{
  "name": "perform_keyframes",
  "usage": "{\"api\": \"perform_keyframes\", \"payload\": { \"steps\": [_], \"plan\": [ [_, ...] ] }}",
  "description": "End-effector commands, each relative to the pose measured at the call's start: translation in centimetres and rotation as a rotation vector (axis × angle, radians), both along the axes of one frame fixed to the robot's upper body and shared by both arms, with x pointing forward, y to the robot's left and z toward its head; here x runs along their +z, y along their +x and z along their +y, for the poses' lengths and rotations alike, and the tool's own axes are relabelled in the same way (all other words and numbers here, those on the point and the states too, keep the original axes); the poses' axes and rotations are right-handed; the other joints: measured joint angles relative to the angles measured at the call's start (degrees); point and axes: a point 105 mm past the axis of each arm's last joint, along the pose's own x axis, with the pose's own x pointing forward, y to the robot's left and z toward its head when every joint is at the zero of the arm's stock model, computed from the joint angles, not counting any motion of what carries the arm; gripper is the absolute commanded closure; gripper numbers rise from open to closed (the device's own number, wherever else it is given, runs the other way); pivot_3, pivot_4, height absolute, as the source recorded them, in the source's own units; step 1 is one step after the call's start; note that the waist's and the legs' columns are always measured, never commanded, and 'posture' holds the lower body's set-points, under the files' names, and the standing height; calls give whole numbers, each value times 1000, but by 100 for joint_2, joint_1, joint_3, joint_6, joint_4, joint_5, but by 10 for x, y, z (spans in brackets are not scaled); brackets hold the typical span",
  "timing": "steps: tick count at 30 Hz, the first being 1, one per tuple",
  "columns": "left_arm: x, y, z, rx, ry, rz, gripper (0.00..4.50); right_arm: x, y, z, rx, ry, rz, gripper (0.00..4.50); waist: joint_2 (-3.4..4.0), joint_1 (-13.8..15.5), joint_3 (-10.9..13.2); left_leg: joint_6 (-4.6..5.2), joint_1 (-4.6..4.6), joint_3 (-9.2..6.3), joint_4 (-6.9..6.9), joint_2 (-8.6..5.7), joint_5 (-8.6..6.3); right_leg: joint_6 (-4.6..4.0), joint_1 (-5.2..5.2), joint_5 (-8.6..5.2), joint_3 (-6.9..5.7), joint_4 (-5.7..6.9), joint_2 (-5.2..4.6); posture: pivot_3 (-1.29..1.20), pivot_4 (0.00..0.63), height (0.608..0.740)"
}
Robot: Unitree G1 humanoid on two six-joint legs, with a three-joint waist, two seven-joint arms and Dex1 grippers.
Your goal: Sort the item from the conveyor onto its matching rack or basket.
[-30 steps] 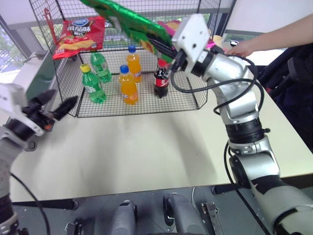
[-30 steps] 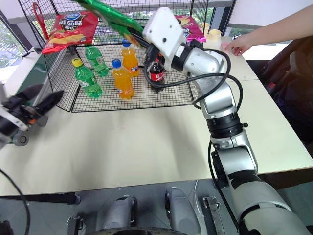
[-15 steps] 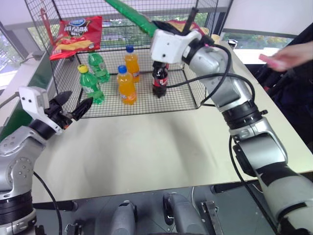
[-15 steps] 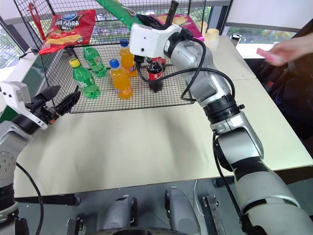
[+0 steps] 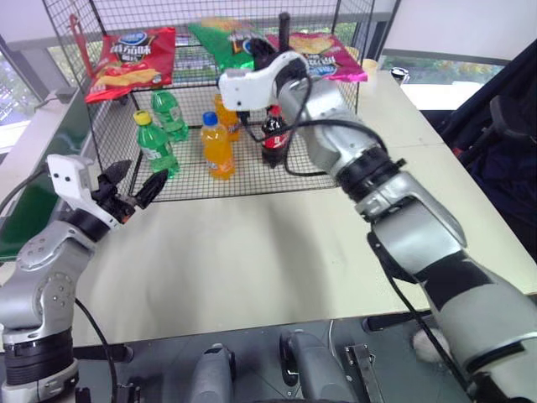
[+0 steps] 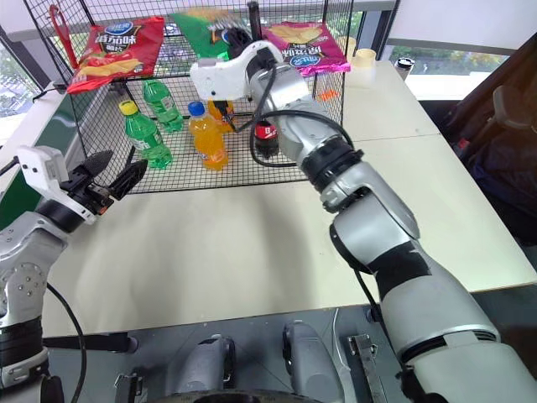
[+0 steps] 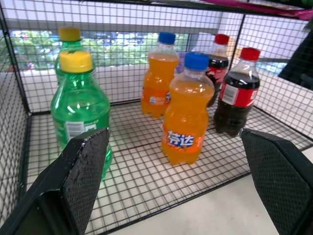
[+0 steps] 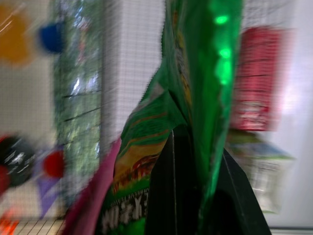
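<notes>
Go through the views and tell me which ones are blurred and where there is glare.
Right wrist view: heavily smeared; the green crisp bag carries bright glare spots, and the mesh and bottles behind it are streaked. Left wrist view: sharp on the orange bottle, with washed-out daylight behind the mesh. Head views: crisp, with bright windows at the top and soft shadows on the table.

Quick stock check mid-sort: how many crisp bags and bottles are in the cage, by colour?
Red crisp bag: 1
Green crisp bag: 1
Pink crisp bag: 1
Green bottles: 2
Orange bottles: 2
Cola bottles: 2
Total: 9
</notes>
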Motion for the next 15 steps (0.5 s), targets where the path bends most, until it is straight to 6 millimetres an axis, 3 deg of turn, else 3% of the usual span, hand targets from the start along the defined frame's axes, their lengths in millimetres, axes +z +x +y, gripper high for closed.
{"api": "perform_keyframes", "payload": {
  "steps": [1,15],
  "plan": [
    [11,-6,-4,5,24,-54,65,27,-2,12,-40,-9,-78,4500,0,-1,0,1,-1,0,-1,0,0,0,0,0,0,-1,0,0,150,740],
    [7,-10,-2,46,23,-56,65,32,-16,56,46,121,0,4500,-4,-4,0,5,-5,-1,0,1,-3,1,-5,-2,-4,-3,1,0,150,740]
  ]
}}
